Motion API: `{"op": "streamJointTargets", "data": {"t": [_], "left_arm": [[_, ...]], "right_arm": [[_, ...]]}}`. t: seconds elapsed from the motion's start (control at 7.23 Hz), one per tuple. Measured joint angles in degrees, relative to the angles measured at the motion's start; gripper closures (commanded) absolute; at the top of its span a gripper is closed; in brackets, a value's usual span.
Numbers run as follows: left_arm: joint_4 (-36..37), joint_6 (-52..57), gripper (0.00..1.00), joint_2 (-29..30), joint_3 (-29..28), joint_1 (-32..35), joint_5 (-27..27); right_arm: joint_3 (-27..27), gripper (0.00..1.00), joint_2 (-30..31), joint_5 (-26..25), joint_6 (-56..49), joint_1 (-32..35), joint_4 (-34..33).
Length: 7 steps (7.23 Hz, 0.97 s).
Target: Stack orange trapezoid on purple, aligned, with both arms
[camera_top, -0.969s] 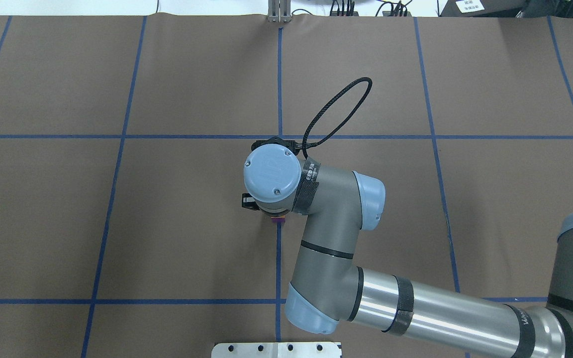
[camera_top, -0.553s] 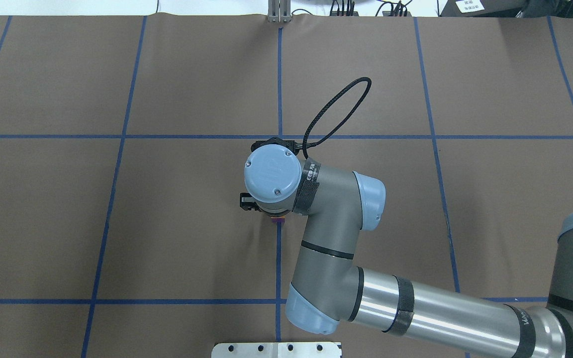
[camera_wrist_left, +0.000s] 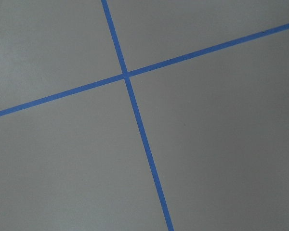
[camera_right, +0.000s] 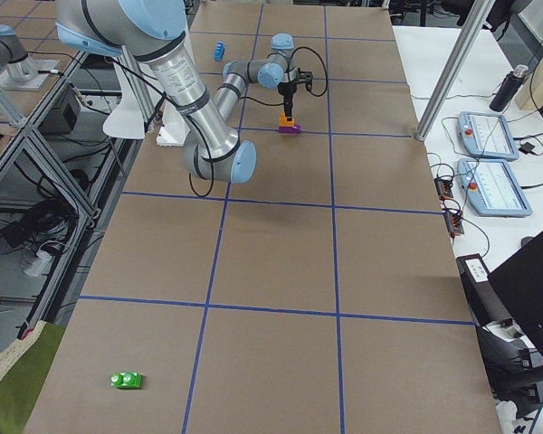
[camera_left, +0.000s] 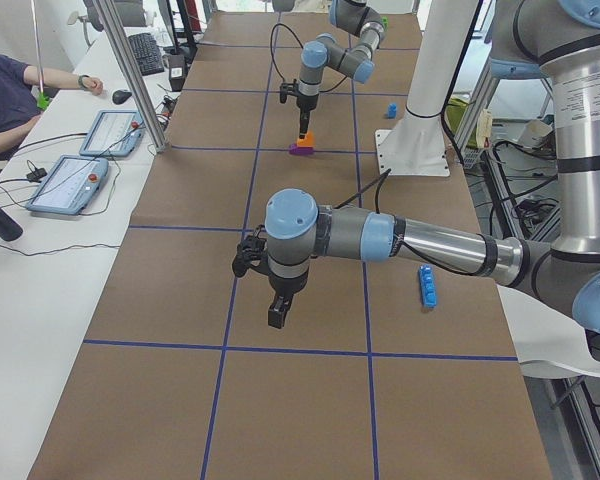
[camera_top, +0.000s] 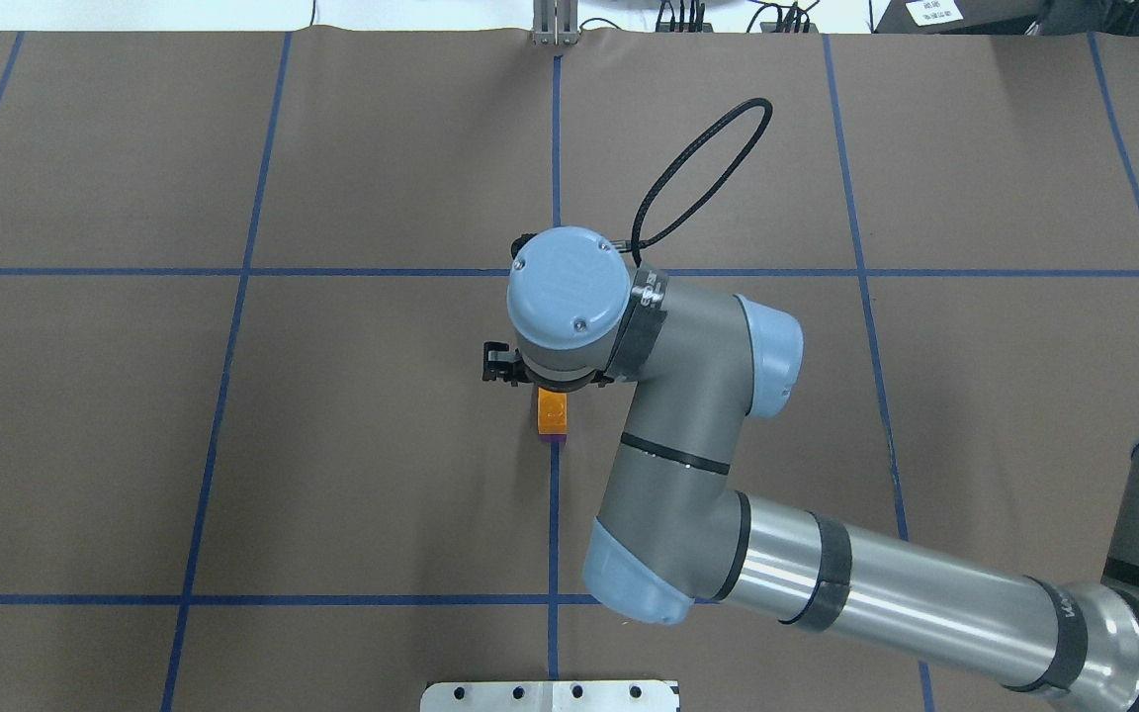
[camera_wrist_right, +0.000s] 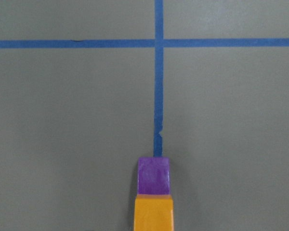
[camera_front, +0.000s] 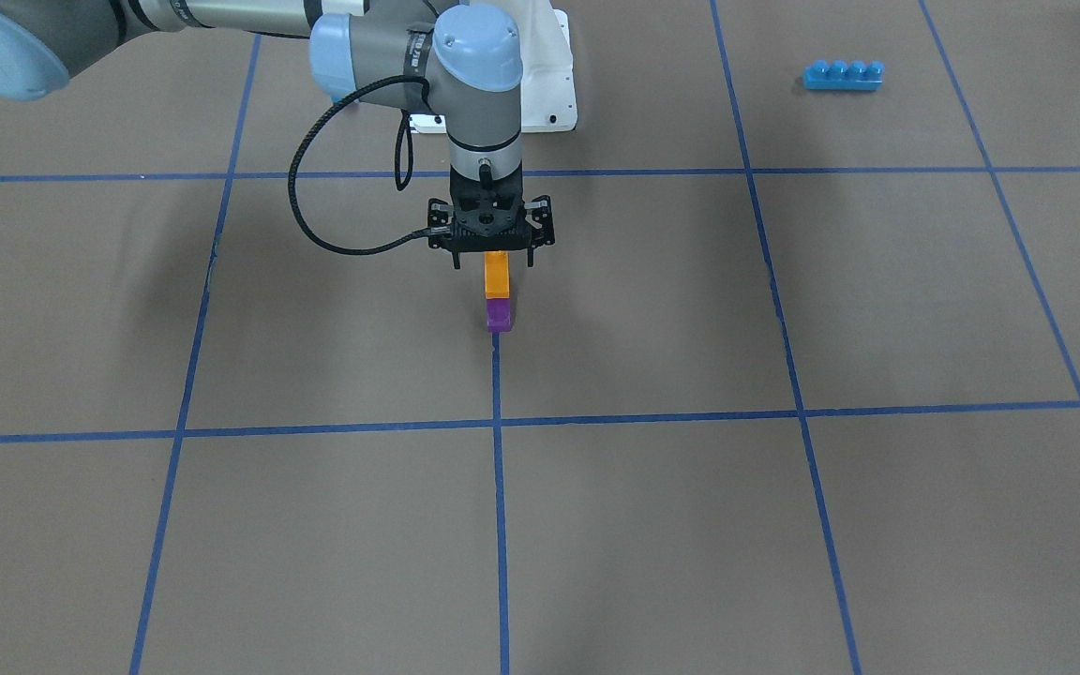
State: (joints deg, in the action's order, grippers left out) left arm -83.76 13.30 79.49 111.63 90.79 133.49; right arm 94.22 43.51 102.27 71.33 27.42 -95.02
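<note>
A small glossy orange plastic trapezoid block (camera_front: 496, 277) sits on a matching glossy purple sloped block (camera_front: 499, 316). There is one of each, and their sides are flush. The stack stands on a blue tape line of the matte brown table (camera_front: 784, 525).

The black two-finger right gripper (camera_front: 493, 264) hangs over the stack. Its fingers are spread clear of the orange sides and grasp nothing. The left gripper (camera_left: 277, 318) hovers well apart from the stack, and it is empty, but whether it is open or closed cannot be told.

One blue four-stud brick (camera_front: 843, 74) lies far off, with bare table all around the stack.

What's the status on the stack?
Right gripper open above orange trapezoid; left gripper empty, open or closed unreadable. Trapezoid seated on purple, looks aligned. Blue brick far off.
</note>
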Motion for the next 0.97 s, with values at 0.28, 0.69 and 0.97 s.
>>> {"op": "streamJointTargets", "data": {"t": [0.28, 0.69, 0.97], "left_arm": [[0.0, -0.2, 0.0, -0.3, -0.1, 0.0, 0.0], [-2.2, -0.5, 0.0, -0.4, -0.4, 0.5, 0.0], [-2.1, -0.8, 0.0, -0.4, -1.5, 1.1, -0.3]], "right_arm": [[7.2, 0.0, 3.2, 8.5, -7.7, 8.8, -5.1], [12.5, 0.0, 13.5, 21.4, -28.2, 26.6, -6.9], [12.3, 0.0, 22.1, 24.8, -49.1, 37.7, -7.5]]}}
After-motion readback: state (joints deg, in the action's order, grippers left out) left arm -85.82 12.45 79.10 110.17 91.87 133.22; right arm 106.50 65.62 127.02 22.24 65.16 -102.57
